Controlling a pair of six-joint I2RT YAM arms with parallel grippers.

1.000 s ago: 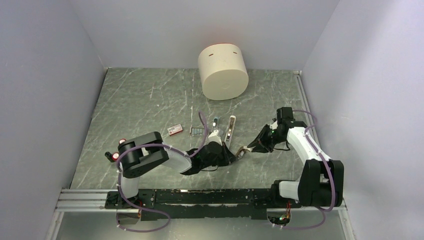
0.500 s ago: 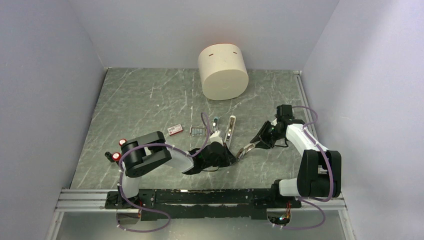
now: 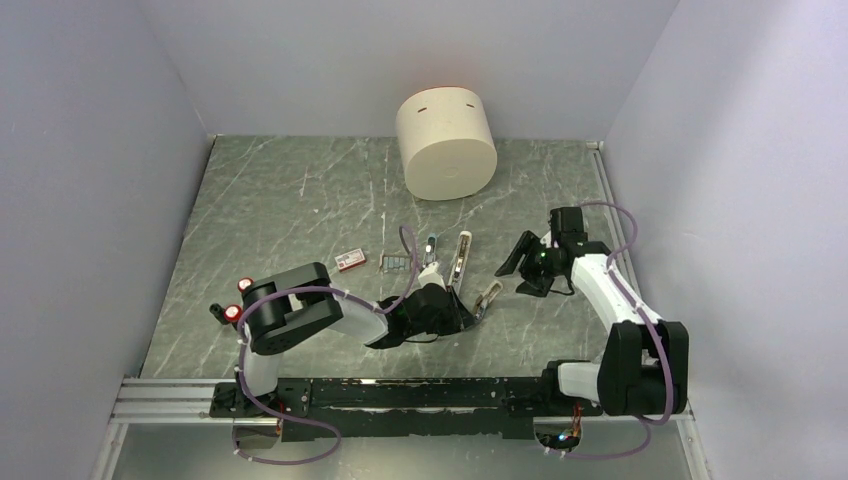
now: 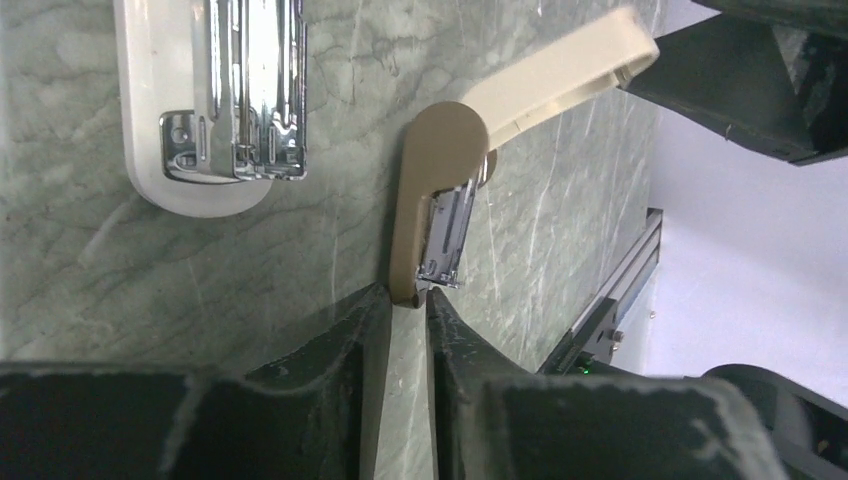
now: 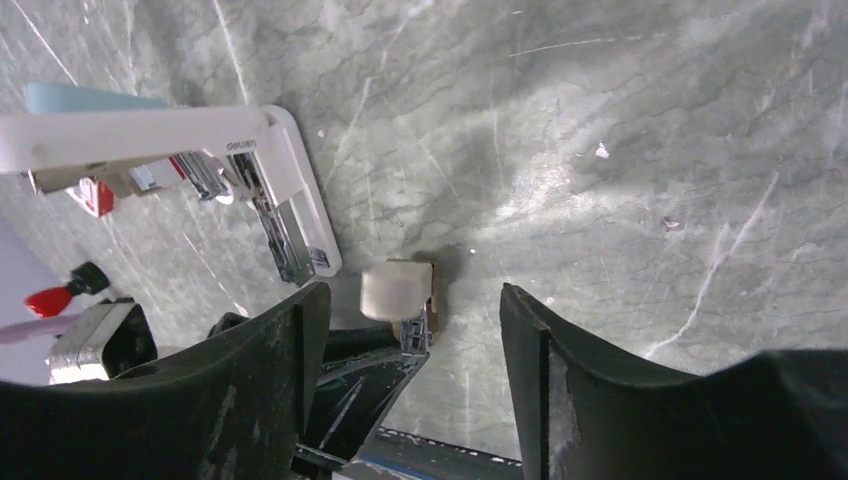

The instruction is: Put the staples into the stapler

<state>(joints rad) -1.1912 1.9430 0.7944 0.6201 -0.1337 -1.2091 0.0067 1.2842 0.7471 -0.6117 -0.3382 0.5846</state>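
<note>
While the left pincer (image 4: 405, 303) is opening slightly at the near tip of a short beige-grey piece (image 4: 432, 140), the stapler (image 3: 461, 258) is seen lying on the surface (image 3: 300, 200) just beyond it, its long axis running away from the arm bases with a slight rightward lean. The staples (image 3: 397, 263) are found left of the stapler, their red-and-white box (image 3: 350, 260) further left, so the left arm is judged nearer. The right pincer (image 5: 408, 310) is held wide and empty, to the stapler's right.
</note>
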